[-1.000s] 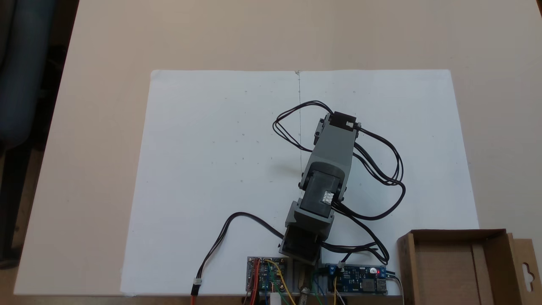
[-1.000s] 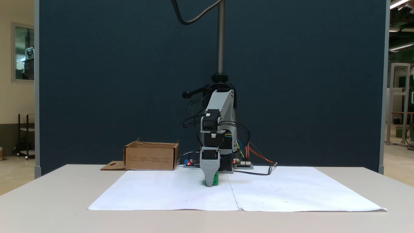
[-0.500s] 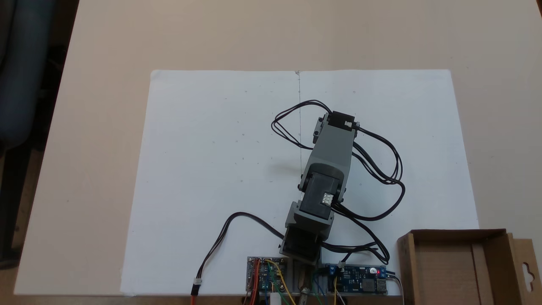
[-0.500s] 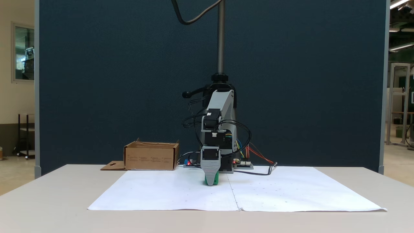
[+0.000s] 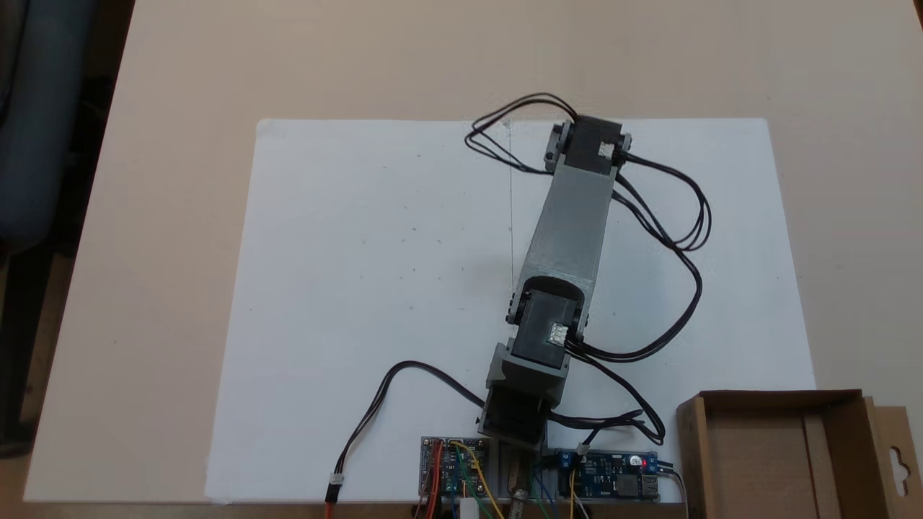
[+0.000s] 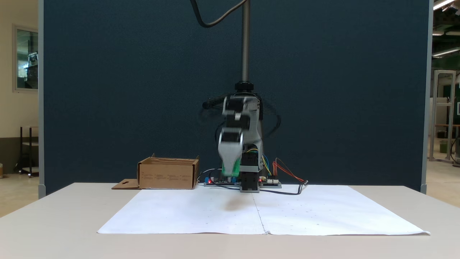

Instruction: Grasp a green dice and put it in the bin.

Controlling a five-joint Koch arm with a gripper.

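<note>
In a fixed view from the front, the grey gripper [image 6: 230, 173] hangs blurred above the white paper, well clear of the table. The small green dice [image 6: 232, 169] shows at its tip and rides up with it, so the gripper is shut on it. The brown cardboard bin [image 6: 167, 177] stands to the left of the arm there, at table level. From above, the arm [image 5: 573, 216] stretches toward the far edge of the paper and hides gripper and dice beneath it. The bin [image 5: 779, 398] sits at the lower right, its inside bare.
A white paper sheet [image 5: 375, 288] covers the middle of the beige table [image 5: 180, 86]. Circuit boards [image 5: 454, 465] and loose black cables [image 5: 670, 238] lie around the arm's base. The bin's flap with a hang-hole [image 5: 898, 461] sticks out sideways. A dark partition [image 6: 107, 90] stands behind.
The gripper was down on the paper around the green dice. It has now risen quickly with the dice, and the arm has stretched farther from its base.
</note>
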